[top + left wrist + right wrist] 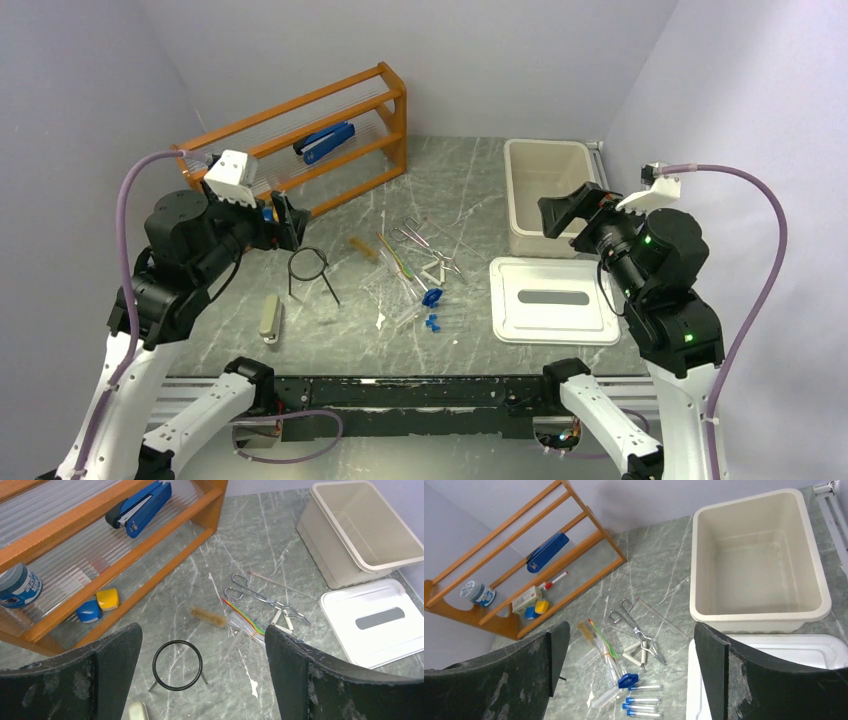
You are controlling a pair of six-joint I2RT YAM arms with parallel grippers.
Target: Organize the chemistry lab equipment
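The left hand [287,222] hangs in the air with its fingers spread wide and nothing between them, well clear of the black wire ring stand [153,665], which stands upright on the table [470,175]. The right hand [562,213], likewise spread and empty, hangs beside the beige bin [819,614]. Between the two hands, the metal tweezers [636,627], white triangle [633,657], thin rods [659,613] and clear blue-capped tubes [644,700] lie scattered on the table, left of a white lid [520,322].
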